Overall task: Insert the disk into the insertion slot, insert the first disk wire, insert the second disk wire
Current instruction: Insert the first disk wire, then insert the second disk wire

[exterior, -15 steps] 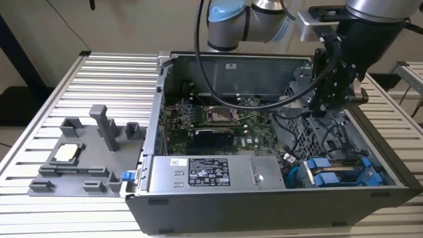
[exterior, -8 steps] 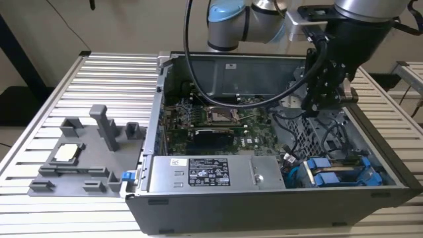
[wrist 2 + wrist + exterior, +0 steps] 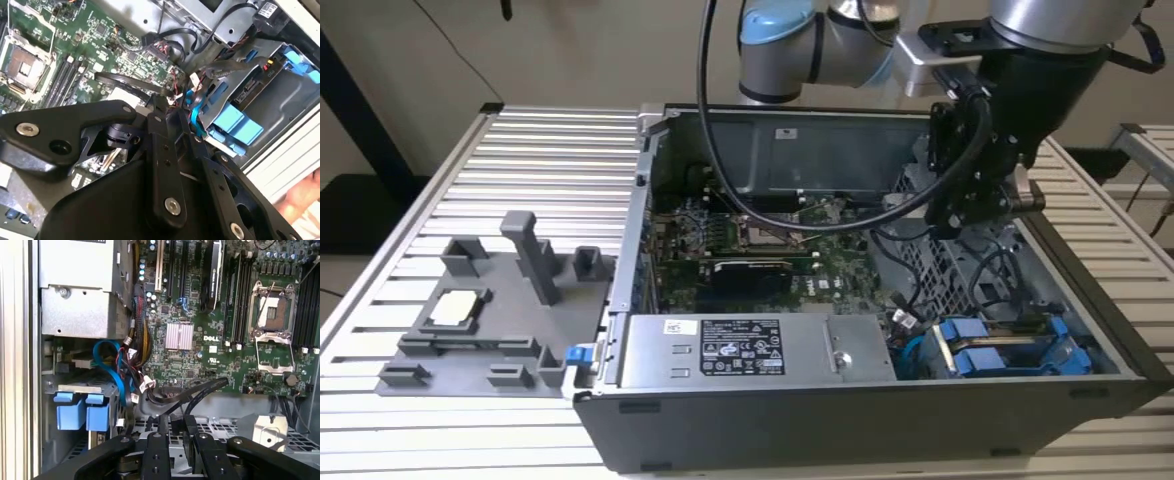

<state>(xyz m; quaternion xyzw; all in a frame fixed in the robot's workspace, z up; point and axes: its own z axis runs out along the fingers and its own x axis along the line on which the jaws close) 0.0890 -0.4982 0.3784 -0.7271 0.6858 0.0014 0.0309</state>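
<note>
**A:** What is the biggest thing there?

**B:** The bench (image 3: 520, 140), ribbed metal. On it lies an open computer case (image 3: 854, 430). A grey fixture tray (image 3: 467, 330) lies beside the case, toward the exterior view's left.

**A:** And the arm?

**B:** The arm (image 3: 1061, 30) reaches down from above into the part of the case toward the exterior view's right. Its black hand (image 3: 974, 215) hangs inside the case over the grey perforated metal, just beside the edge of the green motherboard (image 3: 761, 250).

**A:** Is the hand apart or together?

**B:** A little apart. In both wrist views its black linkages (image 3: 177, 440) (image 3: 160, 107) stand close to a bundle of black cables (image 3: 190, 392). Whether anything is clamped does not show.

**A:** What else is in the case?

**B:** The grey power-supply box (image 3: 734, 350) sits along the near wall. Behind it is the board with the square processor socket (image 3: 272, 335).

**A:** Where is the disk?

**B:** The disk (image 3: 1001, 352) is in the near corner of the case, just beside the power-supply box toward the exterior view's right. What I see of it is its bright blue carrier. In the second wrist view that carrier (image 3: 235, 122) lies within the grey metal walls of the insertion slot (image 3: 287, 97). In the first wrist view two blue tabs (image 3: 80, 412) sit side by side below the power-supply box.

**A:** Any wires near it?

**B:** A blue wire (image 3: 112, 365) curves down between the tabs and the board, among thin black and red leads. In the second wrist view it (image 3: 194, 112) runs close beside the hand.
</note>
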